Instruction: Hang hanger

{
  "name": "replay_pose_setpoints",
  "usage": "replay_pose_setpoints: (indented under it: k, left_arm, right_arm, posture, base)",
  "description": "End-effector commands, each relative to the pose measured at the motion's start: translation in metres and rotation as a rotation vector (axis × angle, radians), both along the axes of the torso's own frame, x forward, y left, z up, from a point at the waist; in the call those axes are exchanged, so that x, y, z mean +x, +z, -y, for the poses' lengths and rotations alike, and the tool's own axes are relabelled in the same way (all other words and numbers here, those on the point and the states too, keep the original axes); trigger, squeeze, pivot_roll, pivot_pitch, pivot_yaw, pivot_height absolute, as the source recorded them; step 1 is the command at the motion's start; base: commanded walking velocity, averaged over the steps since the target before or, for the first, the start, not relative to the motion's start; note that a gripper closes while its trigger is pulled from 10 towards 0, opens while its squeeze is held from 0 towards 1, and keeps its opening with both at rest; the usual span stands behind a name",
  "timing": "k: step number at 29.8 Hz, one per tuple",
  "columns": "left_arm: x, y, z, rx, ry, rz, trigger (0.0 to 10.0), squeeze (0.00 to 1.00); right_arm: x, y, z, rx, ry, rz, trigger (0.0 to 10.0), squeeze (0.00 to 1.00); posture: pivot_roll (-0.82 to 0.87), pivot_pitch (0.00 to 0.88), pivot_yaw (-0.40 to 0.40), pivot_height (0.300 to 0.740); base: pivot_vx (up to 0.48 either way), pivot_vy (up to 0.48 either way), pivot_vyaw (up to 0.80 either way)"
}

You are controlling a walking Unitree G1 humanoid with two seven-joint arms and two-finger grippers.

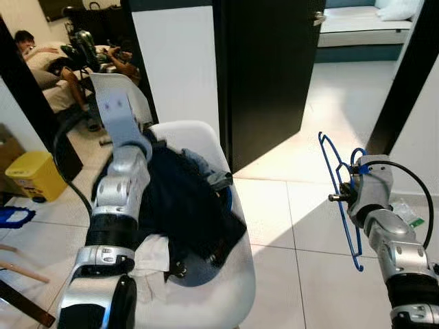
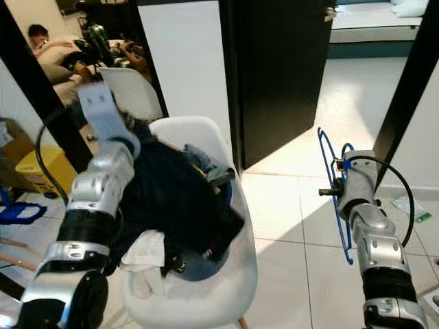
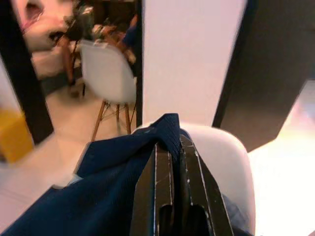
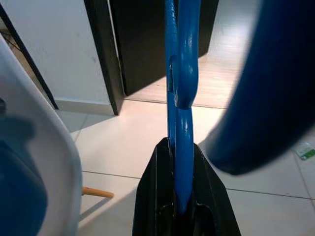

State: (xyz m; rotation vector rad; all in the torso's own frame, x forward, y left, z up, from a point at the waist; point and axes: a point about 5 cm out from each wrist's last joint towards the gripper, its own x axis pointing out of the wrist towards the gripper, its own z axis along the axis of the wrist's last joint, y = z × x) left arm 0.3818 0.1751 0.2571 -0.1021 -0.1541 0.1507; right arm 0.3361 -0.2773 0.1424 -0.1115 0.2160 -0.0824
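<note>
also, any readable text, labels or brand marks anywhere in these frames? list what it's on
None readable.
Yellow bin by the wall: no legible label.
Green-and-white packet on the floor past the right gripper: print, if any, too small to read.
Blue hanger, white chair, dark garment in the left gripper: no markings visible.

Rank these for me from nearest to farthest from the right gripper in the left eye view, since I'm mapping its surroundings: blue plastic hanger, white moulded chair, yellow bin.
1. Blue plastic hanger: clamped in the right gripper, standing on edge.
2. White moulded chair: to the gripper's left, piled with dark clothes.
3. Yellow bin: far left, on the floor beyond the chair.
</note>
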Motion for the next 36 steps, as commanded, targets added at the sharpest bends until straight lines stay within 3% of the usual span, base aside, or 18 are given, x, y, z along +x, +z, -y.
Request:
replay_pose_setpoints:
  k: [1, 2, 4, 5, 9, 10, 12, 13, 22, 24, 25, 26, 27, 28, 29, 30, 31, 36]
  left_arm:
    - [-0.002, 0.013, -0.002, 0.042, -0.012, 0.035, 0.3, 0.00]
    - [-0.002, 0.013, -0.002, 0.042, -0.012, 0.035, 0.3, 0.00]
    - [-0.005, 0.023, -0.005, 0.119, -0.072, 0.037, 3.5, 0.00]
    - [-0.006, 0.017, -0.002, 0.143, -0.108, 0.011, 4.2, 0.00]
    - [-0.008, 0.006, 0.009, 0.195, -0.191, -0.032, 4.9, 0.00]
    - [-0.011, 0.002, 0.016, 0.226, -0.266, -0.047, 8.2, 0.00]
    - [-0.011, 0.002, 0.016, 0.226, -0.266, -0.047, 8.2, 0.00]
    - [-0.013, 0.000, 0.020, 0.241, -0.336, -0.057, 10.0, 0.00]
    - [-0.023, 0.014, 0.014, 0.234, -0.483, -0.018, 10.0, 0.00]
    - [-0.030, 0.020, 0.014, 0.269, -0.560, 0.013, 10.0, 0.00]
    - [-0.039, 0.027, 0.014, 0.295, -0.646, 0.050, 10.0, 0.00]
    - [-0.039, 0.027, 0.014, 0.295, -0.646, 0.050, 10.0, 0.00]
    - [-0.051, 0.038, 0.018, 0.303, -0.751, 0.113, 10.0, 0.00]
    - [-0.051, 0.038, 0.018, 0.303, -0.751, 0.113, 10.0, 0.00]
    - [-0.068, 0.055, 0.023, 0.276, -0.880, 0.213, 10.0, 0.00]
    - [-0.068, 0.055, 0.023, 0.276, -0.880, 0.213, 10.0, 0.00]
    - [-0.083, 0.073, 0.027, 0.248, -0.980, 0.307, 10.0, 0.00]
    - [-0.106, 0.098, 0.030, 0.203, -1.119, 0.430, 10.0, 0.00]
  right_arm:
    - [0.002, 0.002, -0.001, 0.020, 0.004, 0.014, 10.0, 0.00]
    - [0.002, 0.002, -0.001, 0.020, 0.004, 0.014, 10.0, 0.00]
    - [0.005, 0.002, -0.005, 0.030, 0.021, 0.017, 10.0, 0.00]
    - [0.006, 0.002, -0.006, 0.030, 0.027, 0.015, 10.0, 0.00]
    - [0.006, 0.002, -0.007, 0.028, 0.031, 0.012, 10.0, 0.00]
    - [0.006, 0.002, -0.007, 0.026, 0.032, 0.012, 10.0, 0.00]
    - [0.006, 0.002, -0.007, 0.026, 0.032, 0.012, 10.0, 0.00]
    - [0.006, 0.003, -0.006, 0.025, 0.032, 0.011, 10.0, 0.00]
    - [0.006, 0.001, -0.007, 0.027, 0.035, 0.005, 10.0, 0.00]
    - [0.007, 0.000, -0.009, 0.034, 0.041, 0.003, 10.0, 0.00]
    - [0.007, 0.000, -0.010, 0.040, 0.046, 0.001, 10.0, 0.00]
    - [0.007, 0.000, -0.010, 0.040, 0.046, 0.001, 10.0, 0.00]
    - [0.007, 0.000, -0.011, 0.044, 0.052, 0.001, 10.0, 0.00]
    - [0.007, 0.000, -0.011, 0.044, 0.052, 0.001, 10.0, 0.00]
    - [0.008, 0.001, -0.012, 0.049, 0.059, 0.006, 10.0, 0.00]
    - [0.008, 0.001, -0.012, 0.049, 0.059, 0.006, 10.0, 0.00]
    - [0.009, 0.002, -0.012, 0.052, 0.065, 0.010, 10.0, 0.00]
    - [0.010, 0.003, -0.014, 0.058, 0.078, 0.018, 10.0, 0.00]
  posture:
    - [-0.04, 0.000, 0.069, 0.740]
    - [-0.04, 0.000, 0.069, 0.740]
    - [-0.04, 0.000, 0.063, 0.740]
    - [-0.04, 0.000, 0.063, 0.740]
    - [-0.05, 0.000, 0.062, 0.740]
    - [-0.05, 0.000, 0.062, 0.740]
    - [-0.05, 0.000, 0.062, 0.740]
    - [-0.05, 0.000, 0.061, 0.740]
    - [-0.04, 0.000, 0.061, 0.740]
    - [-0.04, 0.000, 0.059, 0.740]
    - [-0.04, 0.000, 0.058, 0.740]
    - [-0.04, 0.000, 0.058, 0.740]
    - [-0.04, 0.000, 0.056, 0.740]
    - [-0.04, 0.000, 0.056, 0.740]
    - [-0.04, 0.000, 0.055, 0.740]
    - [-0.04, 0.000, 0.055, 0.740]
    - [-0.04, 0.000, 0.054, 0.740]
    - [-0.04, 0.000, 0.053, 0.740]
  base:
    - [0.000, 0.000, 0.00]
    - [0.000, 0.000, 0.00]
    - [0.000, 0.000, 0.00]
    - [0.000, 0.000, 0.00]
    - [0.000, 0.000, 0.00]
    - [0.000, 0.000, 0.00]
    - [0.000, 0.000, 0.00]
    - [0.000, 0.000, 0.00]
    - [0.000, 0.000, 0.00]
    - [0.000, 0.000, 0.00]
    - [0.000, 0.000, 0.00]
    - [0.000, 0.000, 0.00]
    - [0.000, 0.000, 0.00]
    - [0.000, 0.000, 0.00]
    - [0.000, 0.000, 0.00]
    - [0.000, 0.000, 0.00]
    - [0.000, 0.000, 0.00]
    - [-0.126, 0.000, 0.00]
